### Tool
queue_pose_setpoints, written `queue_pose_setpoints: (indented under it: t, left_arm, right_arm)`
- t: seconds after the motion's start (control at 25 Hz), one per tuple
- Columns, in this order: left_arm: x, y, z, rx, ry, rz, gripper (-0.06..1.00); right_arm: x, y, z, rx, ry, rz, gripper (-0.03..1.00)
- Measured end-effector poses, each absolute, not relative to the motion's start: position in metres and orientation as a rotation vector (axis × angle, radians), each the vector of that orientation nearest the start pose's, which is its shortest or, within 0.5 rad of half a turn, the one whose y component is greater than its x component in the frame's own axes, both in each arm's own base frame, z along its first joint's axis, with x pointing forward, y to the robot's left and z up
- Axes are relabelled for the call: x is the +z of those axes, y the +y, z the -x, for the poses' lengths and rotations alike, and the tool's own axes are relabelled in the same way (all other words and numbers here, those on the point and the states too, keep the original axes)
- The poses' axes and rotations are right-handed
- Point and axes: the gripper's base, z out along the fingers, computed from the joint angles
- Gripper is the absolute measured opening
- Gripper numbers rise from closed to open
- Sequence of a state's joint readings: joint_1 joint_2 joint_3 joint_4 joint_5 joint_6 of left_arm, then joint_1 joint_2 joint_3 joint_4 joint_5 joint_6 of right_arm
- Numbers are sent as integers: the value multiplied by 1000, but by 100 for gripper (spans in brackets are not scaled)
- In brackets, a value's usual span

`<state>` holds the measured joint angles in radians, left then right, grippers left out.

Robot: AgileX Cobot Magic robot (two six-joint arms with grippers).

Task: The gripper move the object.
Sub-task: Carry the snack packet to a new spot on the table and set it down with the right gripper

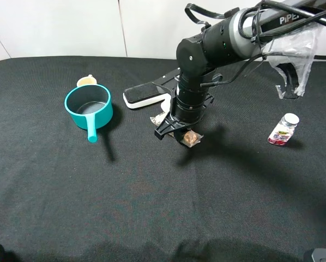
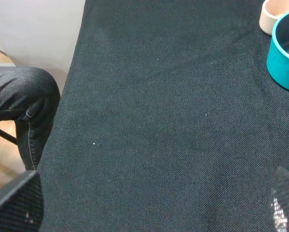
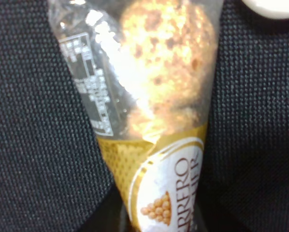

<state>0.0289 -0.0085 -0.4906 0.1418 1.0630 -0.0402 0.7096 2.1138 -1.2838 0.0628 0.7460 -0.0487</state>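
Note:
The object, a clear packet of tan and brown snack pieces with a gold label, lies on the black cloth mid-table, with one end [image 1: 191, 138] showing under the claw. It fills the right wrist view [image 3: 159, 96]. My right gripper [image 1: 176, 131], a black claw on a thick black arm reaching across the middle, stands straight down over the packet and looks shut on its narrow gold end. Its fingers are hidden in the wrist view. My left gripper [image 2: 149, 208] is open and empty over bare cloth near the table's left edge.
A black-and-white eraser block [image 1: 146, 95] lies just behind the packet. A teal pot [image 1: 88, 107] with a small beige cup [image 1: 86, 81] behind it stands at the left. A small white bottle with a white cap [image 1: 283, 129] stands at the right. A person's leg [image 2: 23, 106] is beside the table edge.

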Motion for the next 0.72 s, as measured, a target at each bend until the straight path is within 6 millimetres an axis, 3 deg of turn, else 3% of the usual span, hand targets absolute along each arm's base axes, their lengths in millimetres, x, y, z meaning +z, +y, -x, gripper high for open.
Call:
queue_pose_setpoints:
  t: [0.72]
  left_arm:
    - [275,11,6,163,2042,77,99]
  right_arm:
    - [106,254,-291,105,2868,1078,14]
